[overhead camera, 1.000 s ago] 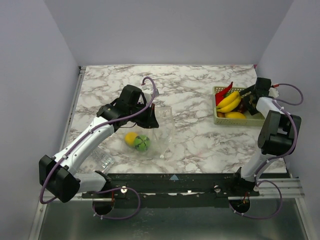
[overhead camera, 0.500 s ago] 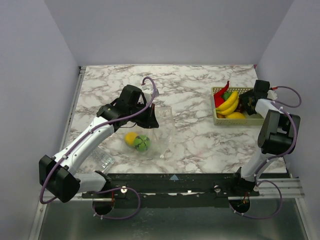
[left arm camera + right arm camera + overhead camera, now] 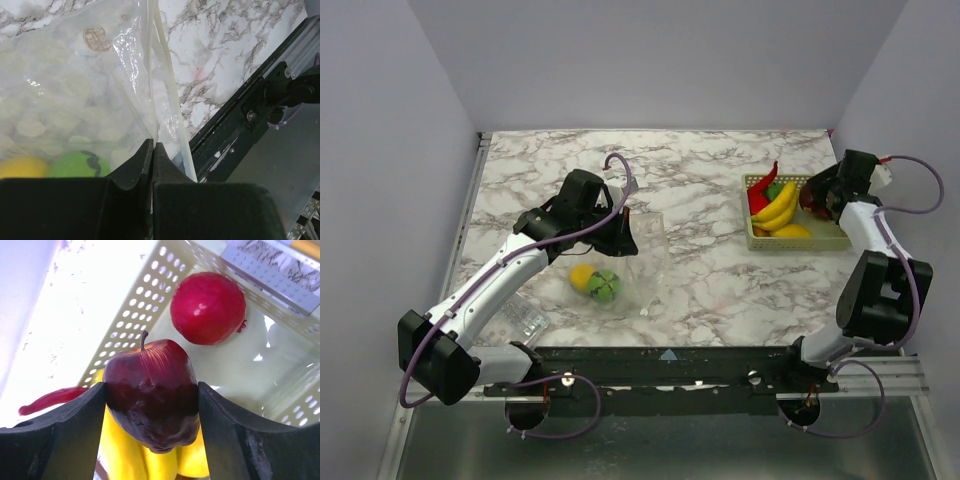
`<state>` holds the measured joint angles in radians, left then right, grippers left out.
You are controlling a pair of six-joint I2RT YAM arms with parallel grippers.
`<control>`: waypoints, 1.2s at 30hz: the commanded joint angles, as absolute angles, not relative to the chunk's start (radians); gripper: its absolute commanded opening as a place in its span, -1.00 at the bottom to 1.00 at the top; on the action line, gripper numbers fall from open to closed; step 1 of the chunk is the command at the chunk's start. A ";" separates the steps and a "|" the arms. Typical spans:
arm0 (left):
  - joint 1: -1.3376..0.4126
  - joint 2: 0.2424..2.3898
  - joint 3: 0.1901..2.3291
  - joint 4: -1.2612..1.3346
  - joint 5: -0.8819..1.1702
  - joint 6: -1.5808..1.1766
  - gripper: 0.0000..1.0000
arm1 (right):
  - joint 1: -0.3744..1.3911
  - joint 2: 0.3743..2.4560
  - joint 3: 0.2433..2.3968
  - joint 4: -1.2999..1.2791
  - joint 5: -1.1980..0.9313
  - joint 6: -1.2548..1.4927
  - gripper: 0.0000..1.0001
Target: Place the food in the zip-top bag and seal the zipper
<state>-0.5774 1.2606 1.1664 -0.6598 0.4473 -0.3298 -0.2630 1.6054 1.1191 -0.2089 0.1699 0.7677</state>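
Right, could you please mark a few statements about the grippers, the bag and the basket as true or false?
1. The right gripper is shut on a dark red apple. True.
2. The zip-top bag is empty. False: a yellow piece and a green piece lie inside it.
3. The left gripper is shut on the bag's plastic. True.
4. The bananas lie inside the zip-top bag. False: they lie in the basket.
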 commanded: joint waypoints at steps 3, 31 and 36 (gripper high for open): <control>-0.579 1.246 1.155 -0.643 0.469 -0.333 -1.00 | -0.262 1.468 1.079 -0.251 0.098 0.651 -0.88; -0.579 1.275 1.157 -0.648 0.447 -0.327 -1.00 | 0.549 1.140 0.614 0.396 -0.554 0.778 -0.99; -0.578 1.272 1.158 -0.648 0.442 -0.328 -1.00 | 0.620 1.161 0.632 0.367 -0.510 0.768 -0.99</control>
